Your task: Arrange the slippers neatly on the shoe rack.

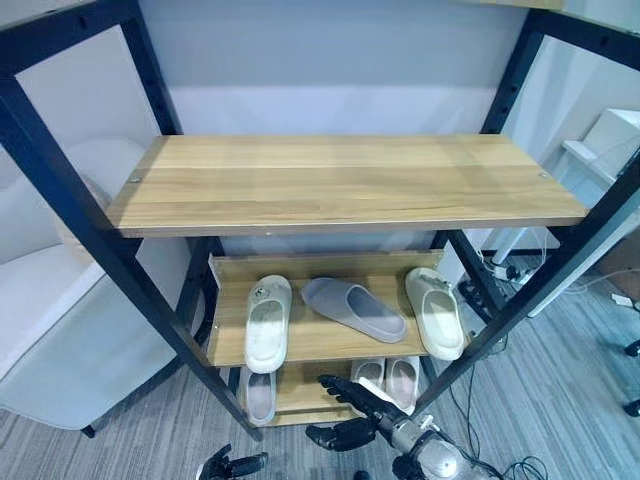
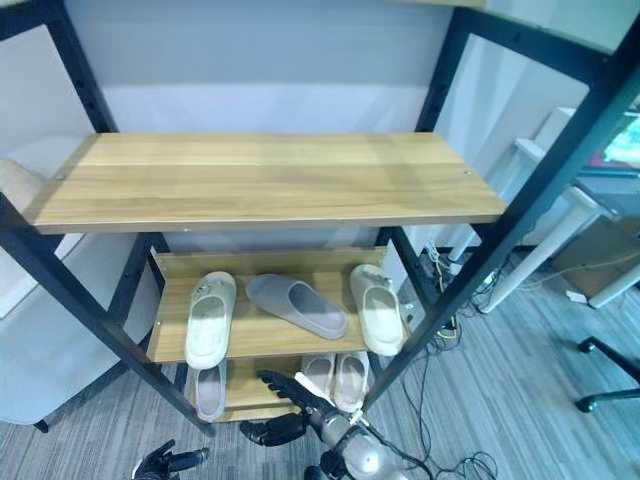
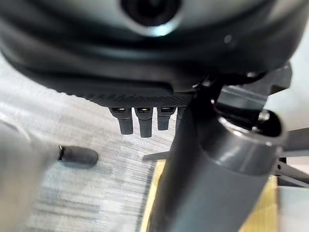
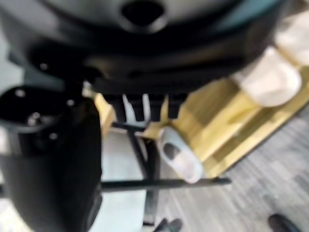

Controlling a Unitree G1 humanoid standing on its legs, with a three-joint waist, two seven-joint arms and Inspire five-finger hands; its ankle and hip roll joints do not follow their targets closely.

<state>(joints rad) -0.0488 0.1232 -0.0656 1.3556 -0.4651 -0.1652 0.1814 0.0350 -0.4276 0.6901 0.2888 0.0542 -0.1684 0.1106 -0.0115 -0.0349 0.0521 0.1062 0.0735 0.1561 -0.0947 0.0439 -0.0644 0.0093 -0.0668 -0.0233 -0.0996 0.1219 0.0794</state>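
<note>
Grey slipper (image 1: 353, 308) askew on shoe rack (image 1: 300, 340) | right hand (image 1: 362, 402) empty, fingers spread | left hand (image 1: 228, 465) relaxed, low | risk: reach nudges cream slippers (image 1: 268, 322)

The black-framed shoe rack (image 1: 95, 235) carries a bare wooden top shelf (image 1: 340, 180). On the middle shelf (image 1: 325, 340) a cream slipper (image 1: 268, 322) lies at 9 o'clock, a grey slipper (image 1: 353, 308) slanted at centre, another cream slipper (image 1: 435, 311) at 3 o'clock. The bottom shelf (image 1: 300, 395) holds a grey slipper (image 1: 259, 395) and a pale pair (image 1: 390, 378).
</note>
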